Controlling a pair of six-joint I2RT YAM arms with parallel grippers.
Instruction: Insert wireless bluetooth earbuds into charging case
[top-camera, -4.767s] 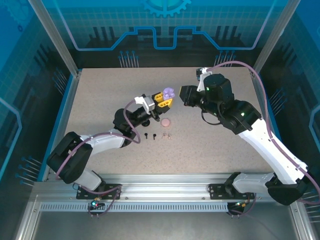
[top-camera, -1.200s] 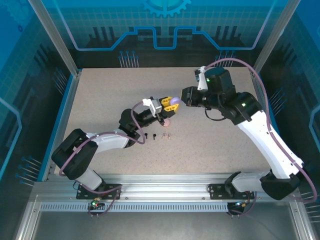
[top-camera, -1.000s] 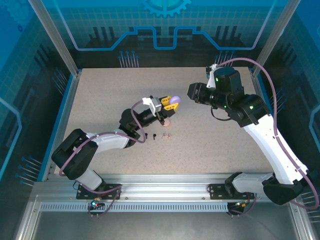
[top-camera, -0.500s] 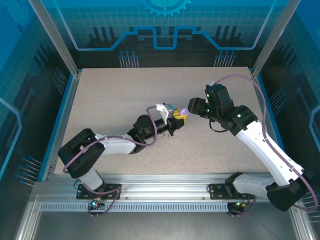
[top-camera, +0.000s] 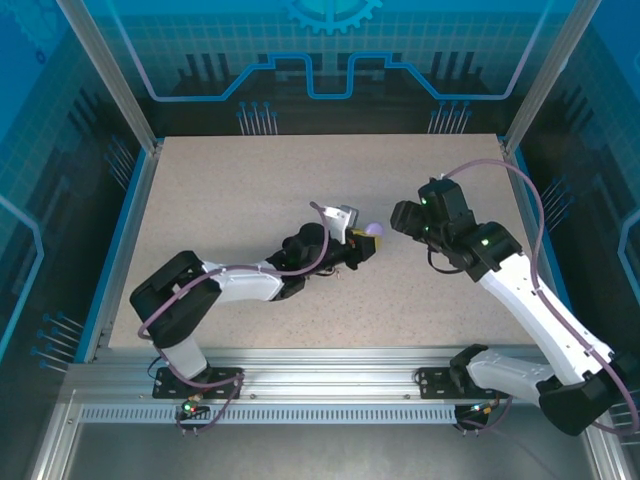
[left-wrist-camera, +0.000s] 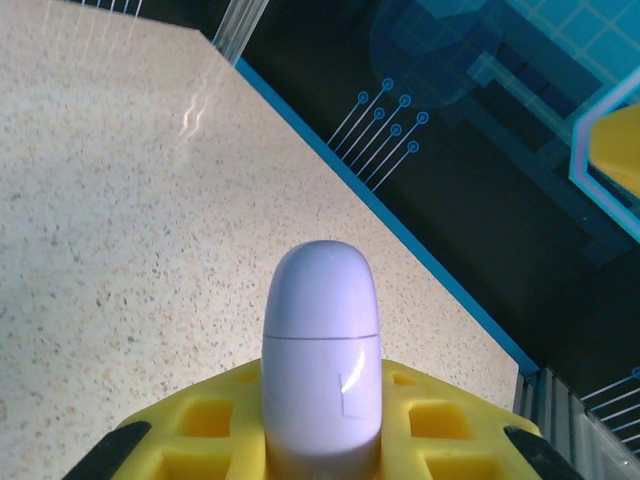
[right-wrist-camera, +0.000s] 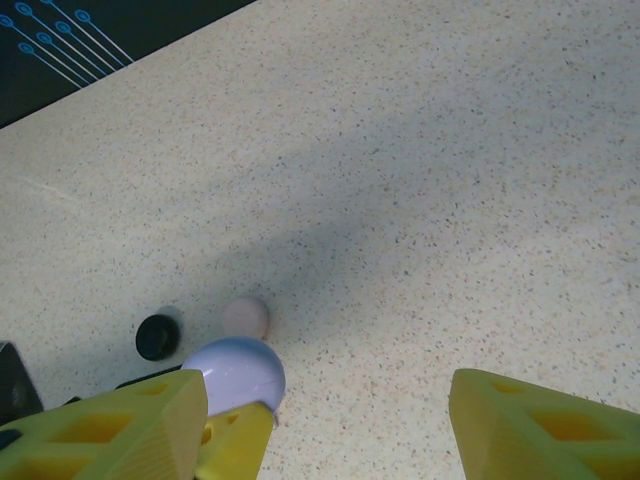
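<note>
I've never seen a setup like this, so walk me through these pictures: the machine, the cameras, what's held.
The machine is a robot's left arm and right arm, bolted at the near edge of a speckled table. One picture looks down from above and behind them; the other two come from a camera on each wrist. The left gripper is shut on a closed lilac case. The right gripper, open, holds nothing close beside it. On the table lie a black round case and a pale pink case.

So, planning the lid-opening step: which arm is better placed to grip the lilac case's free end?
Probably the right. The right gripper is open beside the lilac case, whose rounded end sticks out toward it; the left gripper is shut on the case's other end.
</note>
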